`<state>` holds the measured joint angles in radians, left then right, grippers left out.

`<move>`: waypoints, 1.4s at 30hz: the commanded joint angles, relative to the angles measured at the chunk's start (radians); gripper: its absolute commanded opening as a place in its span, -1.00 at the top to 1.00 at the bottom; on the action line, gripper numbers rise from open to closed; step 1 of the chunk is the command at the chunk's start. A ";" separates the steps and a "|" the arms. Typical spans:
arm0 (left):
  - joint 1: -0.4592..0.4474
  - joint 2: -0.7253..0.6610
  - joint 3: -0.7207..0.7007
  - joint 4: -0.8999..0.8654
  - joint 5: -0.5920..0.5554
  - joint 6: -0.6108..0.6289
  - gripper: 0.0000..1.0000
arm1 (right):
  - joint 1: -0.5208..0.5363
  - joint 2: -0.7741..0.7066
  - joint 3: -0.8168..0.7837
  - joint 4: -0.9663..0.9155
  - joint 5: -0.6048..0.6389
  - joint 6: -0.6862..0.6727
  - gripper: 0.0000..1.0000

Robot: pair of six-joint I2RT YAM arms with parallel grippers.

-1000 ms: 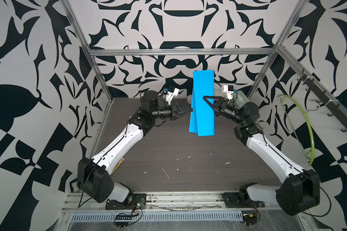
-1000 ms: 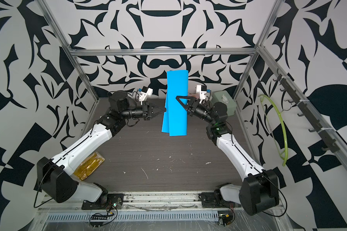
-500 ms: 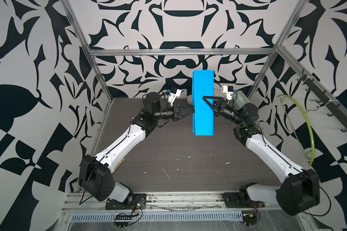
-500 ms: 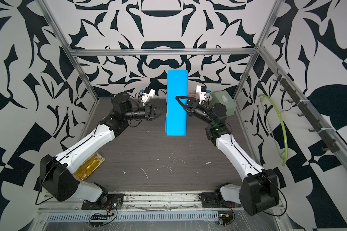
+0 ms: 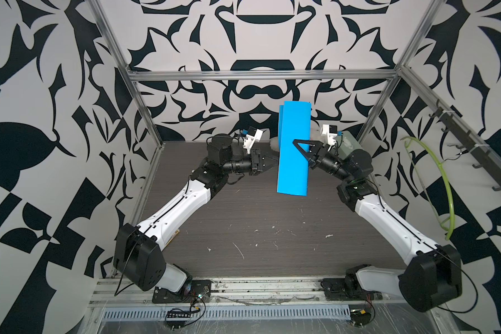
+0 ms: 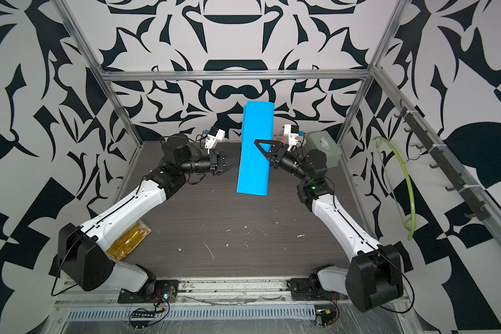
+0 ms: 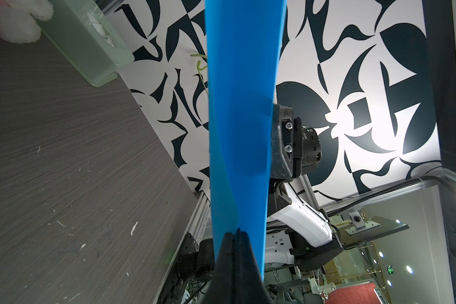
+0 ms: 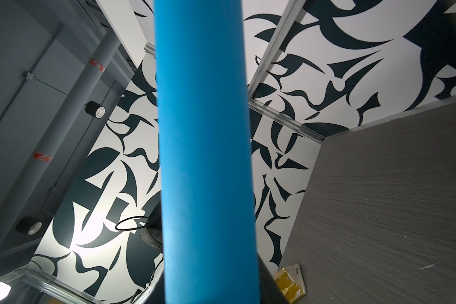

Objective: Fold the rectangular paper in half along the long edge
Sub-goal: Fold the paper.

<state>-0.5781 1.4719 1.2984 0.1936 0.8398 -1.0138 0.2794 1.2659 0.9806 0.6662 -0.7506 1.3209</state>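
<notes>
Matte black, the left gripper (image 5: 274, 162) has its jaws clenched on the free long edges of the rectangular paper (image 5: 292, 173). The paper is a smooth, plain sky-blue sheet, bent into a rounded, uncreased loop and held upright above the dark wood-grain worktop (image 5: 258, 225). The right gripper (image 5: 298, 144) grasps the loop's curved side between triangular jaws. Further right stands a pale green box (image 6: 321, 149).

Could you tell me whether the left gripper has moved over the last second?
Yes, slightly: the left gripper, shut on the rectangular paper, has edged away from the rear corner post.
</notes>
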 commanded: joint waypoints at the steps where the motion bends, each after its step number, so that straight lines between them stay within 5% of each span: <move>1: -0.004 -0.020 0.002 -0.033 -0.007 0.043 1.00 | 0.006 -0.044 0.029 0.016 -0.008 -0.035 0.16; 13: -0.002 -0.037 0.025 -0.065 -0.010 0.066 1.00 | 0.006 0.041 0.033 0.266 -0.090 0.153 -0.12; 19: 0.010 -0.051 0.063 -0.096 -0.011 0.091 1.00 | 0.006 0.095 0.032 0.375 -0.125 0.248 -0.13; 33: 0.025 -0.070 0.101 -0.128 -0.020 0.124 1.00 | 0.006 0.076 0.068 0.286 -0.202 0.222 -0.01; 42: 0.026 -0.059 0.089 -0.115 -0.022 0.116 1.00 | 0.006 0.085 0.044 0.385 -0.133 0.281 -0.01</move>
<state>-0.5564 1.4200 1.3781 0.0734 0.8223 -0.9112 0.2794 1.3750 1.0027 0.9405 -0.9096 1.5757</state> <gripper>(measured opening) 0.046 0.505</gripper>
